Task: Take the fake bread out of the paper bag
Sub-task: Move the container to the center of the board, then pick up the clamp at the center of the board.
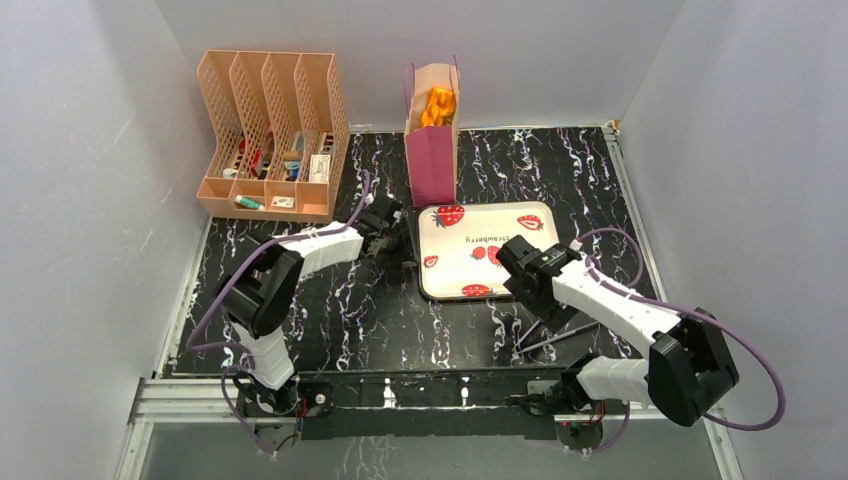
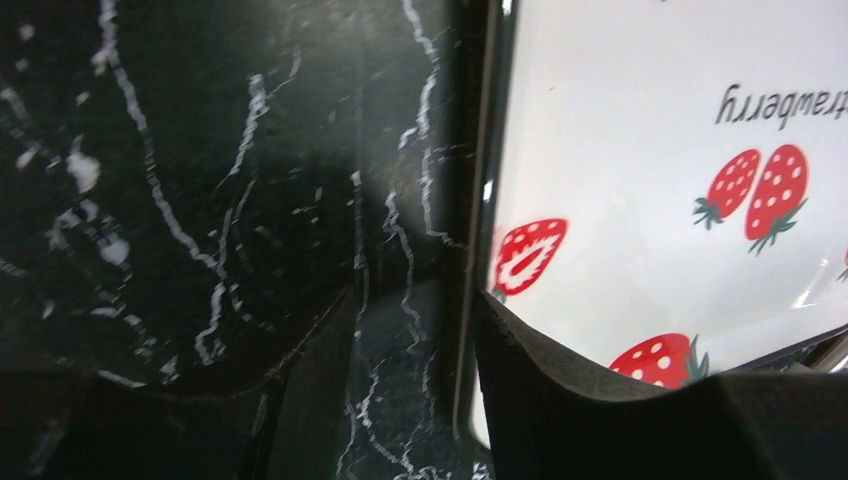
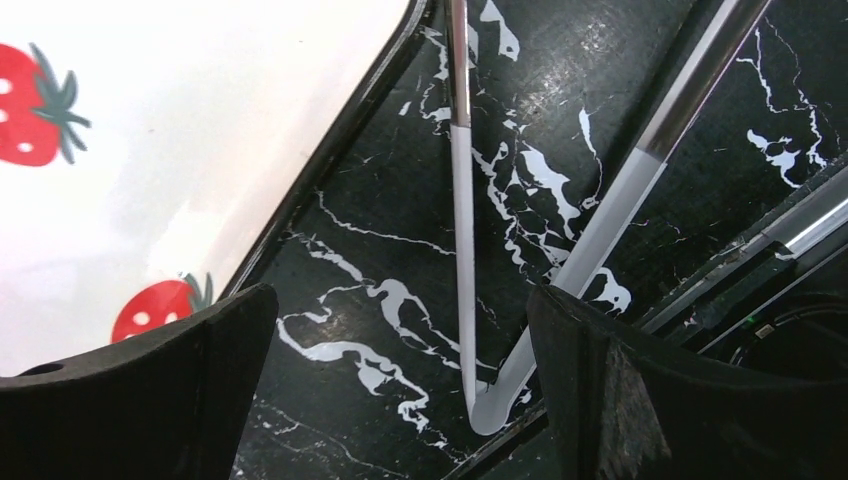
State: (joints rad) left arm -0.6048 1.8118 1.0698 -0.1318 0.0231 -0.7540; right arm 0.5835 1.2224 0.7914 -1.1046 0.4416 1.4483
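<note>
One paper bag (image 1: 432, 150) stands upright at the far edge of the mat (image 1: 330, 310), with orange fake bread (image 1: 438, 105) showing at its top, too bunched to count. One strawberry tray (image 1: 450, 262) lies in front. Two grippers are empty: the left gripper (image 2: 412, 340) has its fingers parted, the right gripper (image 3: 400, 340) has its fingers spread wide.

The right gripper (image 3: 400, 310) is wide open over the black marbled desk (image 3: 560, 100). Metal tongs (image 3: 461, 200) lie between its fingers. A strawberry-printed tray (image 3: 200, 150) lies at left.

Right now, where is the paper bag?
Top view: the paper bag stands upright at back centre, just behind the strawberry tray, right of the peach file rack, fake bread showing at its mouth.
</note>
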